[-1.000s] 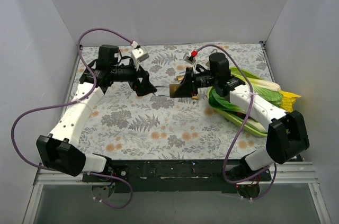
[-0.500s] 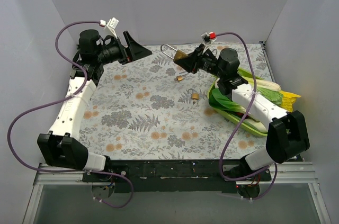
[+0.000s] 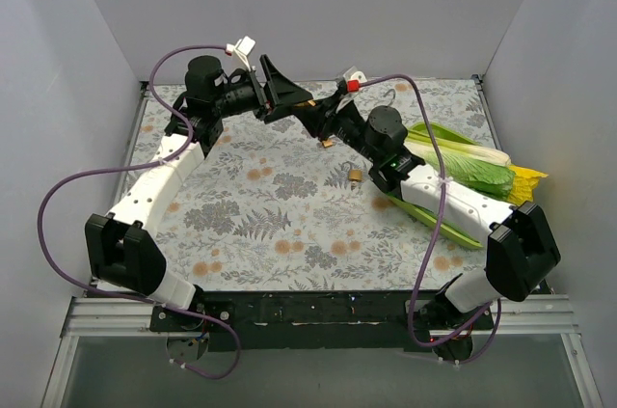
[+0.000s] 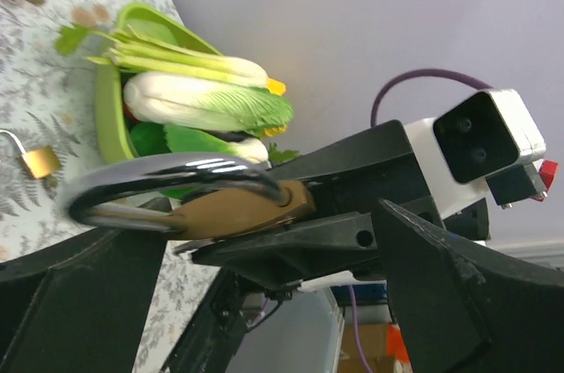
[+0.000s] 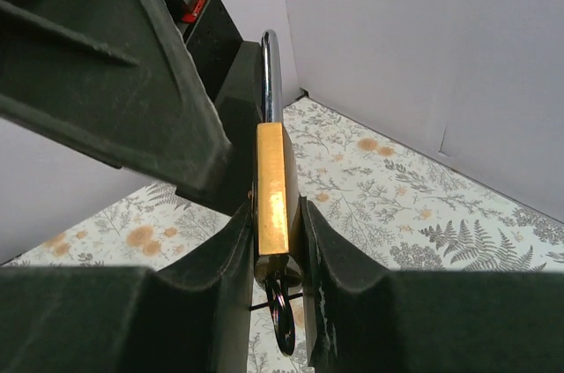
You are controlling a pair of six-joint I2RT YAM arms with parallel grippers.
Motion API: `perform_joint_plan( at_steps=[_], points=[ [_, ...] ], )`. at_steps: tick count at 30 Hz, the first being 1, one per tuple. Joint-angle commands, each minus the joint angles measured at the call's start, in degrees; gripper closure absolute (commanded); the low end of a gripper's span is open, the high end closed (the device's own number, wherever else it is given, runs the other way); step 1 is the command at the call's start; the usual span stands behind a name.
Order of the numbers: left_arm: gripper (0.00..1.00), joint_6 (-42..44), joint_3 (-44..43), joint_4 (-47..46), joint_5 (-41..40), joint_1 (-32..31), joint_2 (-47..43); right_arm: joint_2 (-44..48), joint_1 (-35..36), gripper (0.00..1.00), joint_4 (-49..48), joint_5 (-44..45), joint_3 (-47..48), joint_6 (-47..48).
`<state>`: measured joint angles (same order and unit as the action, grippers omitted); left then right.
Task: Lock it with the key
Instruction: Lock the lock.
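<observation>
— Above the far middle of the table [image 3: 289,225], what does the overhead camera give you?

— Both arms reach in until their ends meet in the air, well clear of the surface. It is black on black from there. The padlock [image 5: 271,188] is barely a brass speck.

— And the right wrist camera?

— Far clearer. The padlock stands upright and edge-on. The right gripper [image 5: 273,223] has its two fingers clamped on the brass body, and the chrome shackle [image 5: 270,73] rises straight out of the top. A dark loop [image 5: 282,324] hangs under the body; whether that is the key I cannot tell.

— Where is the left gripper?

— Its own wrist camera shows the left gripper [image 4: 256,227] spread wide, one finger low on the left and the other on the right. The curve of the shackle lies between them. Whether either finger touches the steel I cannot tell. In the right wrist view those same fingers are big dark wedges to the left of the shackle.

— Does the left wrist view show anything more clearly than the others?

— Beyond the held padlock there is a green tray [image 4: 104,117] of leafy cabbage [image 4: 203,104]. A small padlock [image 4: 37,161] lies on the table near it. The overhead view puts that tray at the table's right edge.
</observation>
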<state>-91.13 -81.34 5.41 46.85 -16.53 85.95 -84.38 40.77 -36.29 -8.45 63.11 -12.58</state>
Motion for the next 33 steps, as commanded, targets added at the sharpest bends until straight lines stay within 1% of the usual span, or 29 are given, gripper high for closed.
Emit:
perform_joint_plan(
  at_steps=[1, 7, 10, 13, 14, 18, 20, 21, 23, 25, 27, 28, 29, 30, 31, 32, 33],
  points=[
    [0.02, -4.0, 1.2, -4.4, -2.9, -2.0, -3.2, 0.9, 1.8, 0.99, -9.2, 5.7, 3.9, 3.9],
    [0.02, -6.5, 1.3, -4.4, -4.0, -2.0, -2.5, 1.2, 3.6, 0.99, -9.7, 8.1, 3.7, 7.5],
    [0.02, -7.5, 1.5, -4.5, -4.3, -2.0, -2.9, 1.1, 4.7, 0.99, -9.8, 11.4, 3.6, 9.7],
    [0.12, -8.5, 1.8, -5.1, -4.1, -2.0, -2.9, 0.8, 5.4, 0.99, -10.0, 12.9, 3.7, 10.8],
    [0.19, -8.8, 1.9, -5.1, -4.5, -1.9, -2.9, 0.7, 5.5, 0.99, -10.4, 13.2, 3.7, 10.9],
    [0.30, -9.2, 1.9, -5.1, -5.1, -2.0, -2.5, 0.5, 6.4, 0.99, -10.0, 15.7, 4.3, 11.6],
    [0.32, -9.4, 2.0, -5.1, -5.5, -2.0, -2.4, 0.5, 6.7, 0.99, -9.3, 17.3, 4.5, 11.9],
    [0.36, -9.4, 2.1, -5.1, -5.5, -2.0, -2.4, 0.7, 6.7, 0.99, -9.0, 17.6, 4.2, 11.9],
    [0.41, -9.1, 2.1, -5.1, -5.5, -2.0, -2.3, 1.0, 6.8, 0.99, -9.0, 18.5, 3.5, 11.9],
    [0.54, -8.6, 2.3, -7.5, -4.8, -2.0, -2.4, 1.1, 6.7, 0.99, -8.6, 18.6, 3.2, 11.7],
    [0.81, -7.9, 2.5, -8.1, -4.7, -2.0, -2.5, 1.2, 6.7, 0.99, -7.6, 17.9, 3.3, 11.7],
    [1.00, -7.7, 2.5, -7.9, -5.2, -2.0, -2.7, 1.4, 6.7, 0.99, -5.8, 16.8, 3.5, 11.8],
    [1.00, -7.5, 2.4, -7.7, -5.2, -1.5, -2.8, 1.7, 6.7, 0.94, -4.8, 16.5, 3.5, 12.0],
    [1.00, -7.3, 2.3, -8.1, -4.9, -1.0, -2.8, 2.4, 6.6, 0.77, -3.7, 16.4, 3.6, 12.4],
    [1.00, -7.0, 2.2, -8.4, -4.2, -0.5, -2.8, 2.8, 6.5, 0.67, -0.1, 15.7, 3.7, 12.3],
    [1.00, -6.9, 1.7, -8.2, -4.2, 1.4, -2.7, 3.4, 6.3, 0.60, 1.8, 14.8, 3.9, 12.4],
    [1.00, -7.0, 0.9, -7.4, -4.2, 2.5, -2.6, 4.4, 6.1, 0.49, 4.3, 13.3, 4.4, 12.4]
  ],
)
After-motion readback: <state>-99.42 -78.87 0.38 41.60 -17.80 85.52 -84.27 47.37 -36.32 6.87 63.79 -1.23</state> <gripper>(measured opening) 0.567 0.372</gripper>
